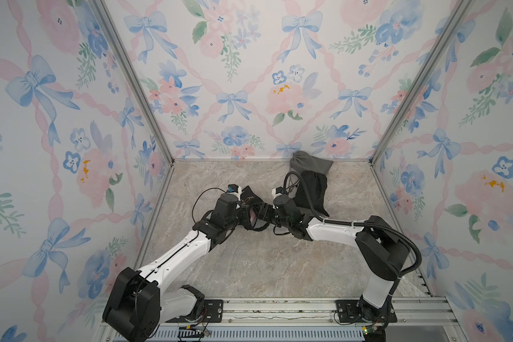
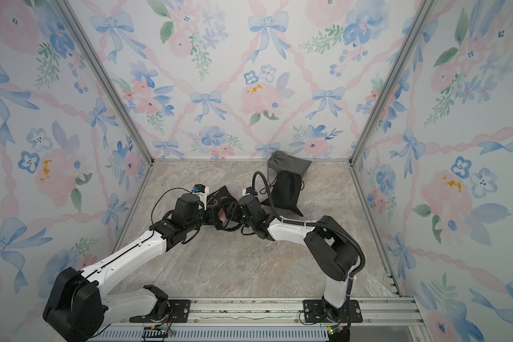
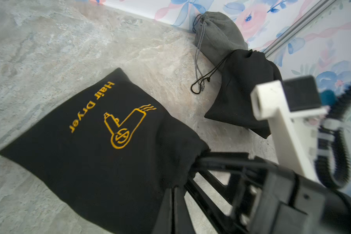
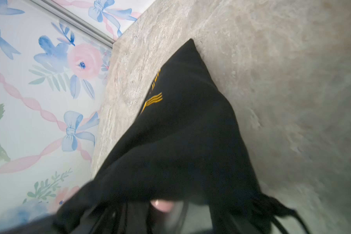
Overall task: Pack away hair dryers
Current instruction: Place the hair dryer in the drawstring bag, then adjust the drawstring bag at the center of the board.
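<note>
Top views, both: two arms meet over the middle of the counter (image 1: 249,266), at the mouth of a printed pouch (image 2: 218,197). The pouch is black and lies on the counter, closed end toward the far side and mouth toward the near side. The left wrist view shows its gold print: the words "Hair Dryer" and an outline of a dryer.

The left gripper (image 1: 245,217) is closed and pinches the pouch's rim on the left side of the mouth. The right gripper (image 1: 262,213) is at the right side of the mouth. In the left wrist view its jaws stand apart, with the tips at the opening.

Between the two grippers a small patch of the pink dryer (image 1: 253,218) shows inside the pouch mouth; fabric hides the rest. Whether the right gripper touches the dryer cannot be told.

At the far right of the counter lies a plain black pouch (image 1: 313,189), cinched, just beyond the right wrist. A grey pouch (image 1: 311,163), also cinched, touches its far end and lies against the far wall (image 1: 249,88).
</note>
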